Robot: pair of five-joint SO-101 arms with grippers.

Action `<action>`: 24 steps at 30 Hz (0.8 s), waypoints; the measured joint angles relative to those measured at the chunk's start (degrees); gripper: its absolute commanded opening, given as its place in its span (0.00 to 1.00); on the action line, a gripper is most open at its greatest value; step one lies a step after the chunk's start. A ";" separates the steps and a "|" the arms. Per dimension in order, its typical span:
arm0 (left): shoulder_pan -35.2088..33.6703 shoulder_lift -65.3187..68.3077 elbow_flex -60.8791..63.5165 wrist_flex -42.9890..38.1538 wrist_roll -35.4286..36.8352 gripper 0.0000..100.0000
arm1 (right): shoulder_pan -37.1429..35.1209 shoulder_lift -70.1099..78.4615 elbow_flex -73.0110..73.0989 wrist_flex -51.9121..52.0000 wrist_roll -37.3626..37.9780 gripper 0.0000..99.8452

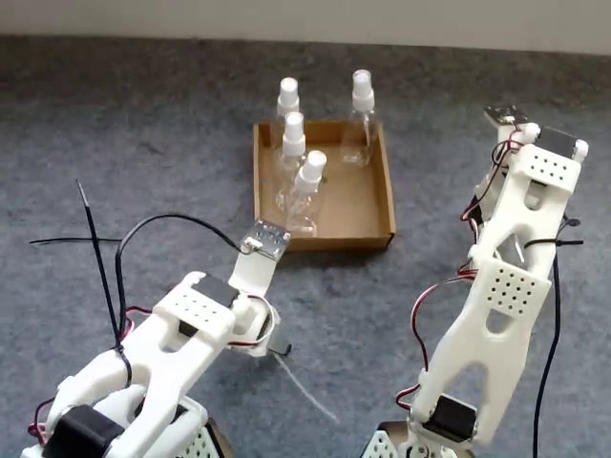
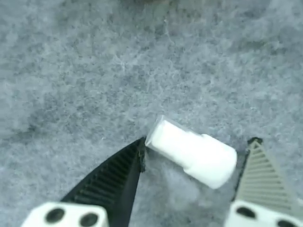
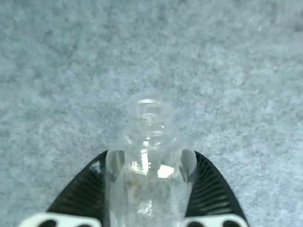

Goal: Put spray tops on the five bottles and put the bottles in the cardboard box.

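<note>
**One top, one bottle outstanding**

L gripper [image 2: 198,141]: jaws apart, astride the spray top [image 2: 191,155], black finger touching its tip. Mid-table, the cardboard box [image 1: 334,243] holds capped bottles [image 1: 310,181]. R gripper [image 3: 150,161] is clamped on an open bottle [image 3: 147,111], w/o top.

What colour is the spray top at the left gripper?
White plastic spray top; the left wrist view shows it best.
</note>
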 measured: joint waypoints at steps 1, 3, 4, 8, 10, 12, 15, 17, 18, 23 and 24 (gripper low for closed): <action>0.09 -0.09 0.18 -0.35 0.00 0.22 | 0.00 0.00 0.00 0.00 0.00 0.04; 0.09 -0.09 0.26 -0.70 0.09 0.19 | 0.00 0.00 0.00 0.00 0.00 0.04; 0.18 -0.18 0.26 -0.70 0.09 0.17 | 0.00 0.00 0.00 0.00 0.00 0.03; 0.26 -0.18 0.18 -0.97 -2.29 0.11 | 0.00 0.00 0.00 0.00 0.00 0.00; -0.53 -0.26 0.00 -1.05 -5.01 0.10 | 0.00 0.00 0.00 0.00 0.00 0.00; -3.43 -0.18 -0.97 -0.53 -7.82 0.10 | 0.00 0.00 0.00 0.00 0.00 0.00; -9.14 -0.09 -4.04 3.25 -12.13 0.10 | 0.62 0.00 0.00 0.00 0.00 0.00; -13.45 -0.09 -7.21 6.59 -15.21 0.11 | 1.32 0.00 0.00 0.00 0.97 0.00; -15.56 -0.09 -8.79 8.35 -16.79 0.12 | 1.67 0.00 0.00 0.00 1.49 0.00; -24.62 0.00 -14.95 14.95 -28.66 0.17 | 3.25 0.00 0.00 0.00 2.11 0.00; -26.55 0.09 -15.56 15.21 -31.03 0.17 | 3.87 0.00 0.00 0.00 2.29 0.00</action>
